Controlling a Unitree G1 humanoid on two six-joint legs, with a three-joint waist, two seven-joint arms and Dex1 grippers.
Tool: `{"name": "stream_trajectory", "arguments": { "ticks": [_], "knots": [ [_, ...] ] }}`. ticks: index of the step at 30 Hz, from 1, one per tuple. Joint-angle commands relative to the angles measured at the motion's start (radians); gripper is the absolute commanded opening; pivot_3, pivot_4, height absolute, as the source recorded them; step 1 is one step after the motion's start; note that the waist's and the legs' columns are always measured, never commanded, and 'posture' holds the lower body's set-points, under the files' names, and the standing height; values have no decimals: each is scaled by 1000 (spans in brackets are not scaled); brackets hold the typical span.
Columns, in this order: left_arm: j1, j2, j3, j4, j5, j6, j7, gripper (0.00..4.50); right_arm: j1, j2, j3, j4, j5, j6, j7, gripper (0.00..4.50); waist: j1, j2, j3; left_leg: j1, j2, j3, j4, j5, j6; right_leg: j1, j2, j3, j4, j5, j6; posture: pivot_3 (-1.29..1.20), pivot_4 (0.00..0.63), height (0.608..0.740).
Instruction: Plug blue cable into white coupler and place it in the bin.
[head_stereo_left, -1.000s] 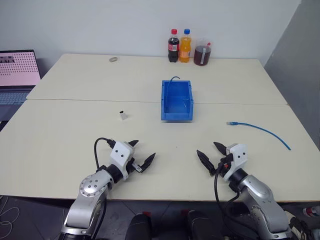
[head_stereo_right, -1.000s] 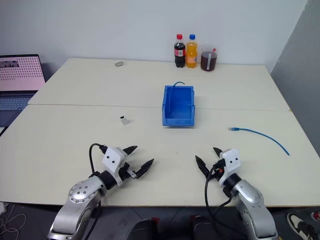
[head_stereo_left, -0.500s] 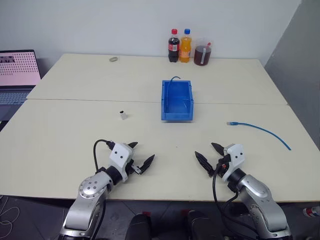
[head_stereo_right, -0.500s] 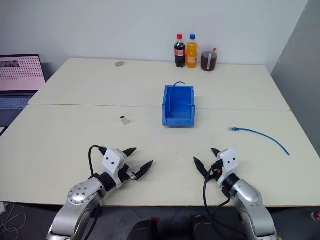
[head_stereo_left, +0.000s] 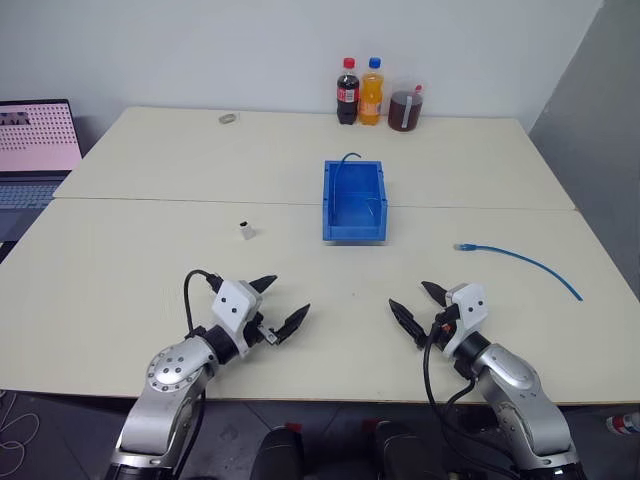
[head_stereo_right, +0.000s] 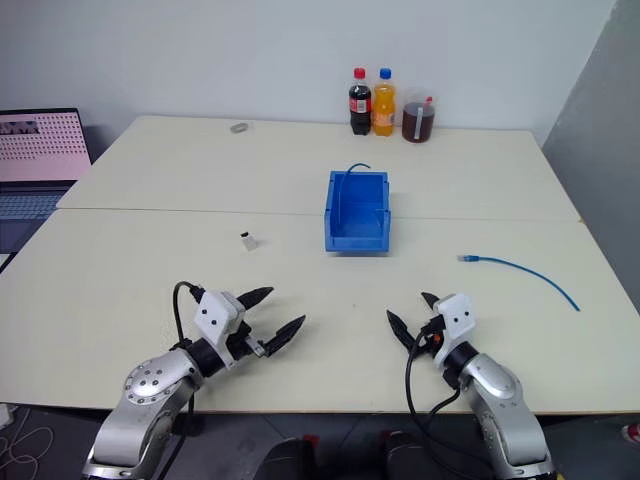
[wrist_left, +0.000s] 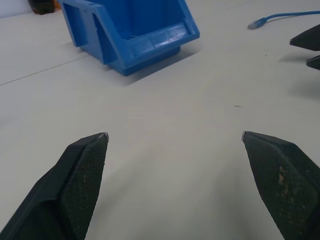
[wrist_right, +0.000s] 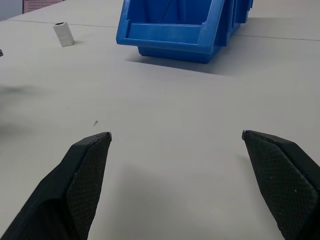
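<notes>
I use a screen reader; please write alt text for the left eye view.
Two open grippers, left and right, hover empty over a table. Beyond: a white coupler, a bin, a blue cable.

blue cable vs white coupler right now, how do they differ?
Shape: the blue cable is a long, thin, curved line; the white coupler is a tiny boxy block.
Side: the cable lies right of the bin, nearer the right hand; the coupler sits left of it, nearer the left hand.
Colour: cable light blue, coupler white with a dark end.
Shared: both lie on the table, untouched, unplugged, outside the bin; both hands are open.
</notes>
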Motion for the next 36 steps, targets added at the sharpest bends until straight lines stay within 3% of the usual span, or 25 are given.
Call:
{"name": "stream_trajectory", "arguments": {
  "ticks": [1,8,15,19,23,29,35,36],
  "knots": [
    [-28,-7,3,-21,-36,2,-14,4500,5,-9,-30,-31,3,-26,-3,4454,0,0,0,0,0,0,0,0,0,0,0,0,0,0,0,0,150,740],
    [-99,-8,-75,-51,-59,74,-59,4500,-9,-81,-141,-83,45,20,11,4454,1,0,0,0,0,0,1,0,0,0,0,0,0,0,1,0,150,740],
    [-241,-7,-215,-82,-42,176,-113,4500,-105,-330,-341,19,150,185,107,4454,10,0,0,0,-2,0,2,0,0,1,0,1,0,2,3,0,150,740],
    [-306,-8,-261,-88,-47,223,-143,4500,-202,-461,-375,218,142,229,189,4454,7,1,0,1,-1,0,2,0,0,2,1,1,0,1,2,0,150,740],
    [-374,-22,-286,-66,-36,232,-157,4500,-449,-583,-257,678,-3,159,271,4454,4,2,0,1,-2,2,3,0,1,2,0,4,0,3,4,0,150,740],
    [-401,-14,-294,-46,-28,224,-174,4500,-741,-611,-144,1160,-140,45,359,4454,-10,2,1,9,-3,3,1,1,1,10,0,4,-2,2,2,0,150,740],
    [-394,-15,-302,-58,-23,223,-180,4500,-869,-606,-113,1386,-191,42,435,4454,-10,3,1,12,-3,2,1,0,1,15,-1,4,-5,4,-2,0,150,740],
    [-393,-15,-303,-58,-22,222,-180,4500,-877,-606,-109,1402,-198,35,439,4081,-10,3,1,12,-3,2,1,0,1,15,-1,4,-5,4,-2,0,150,740]
  ]
}}
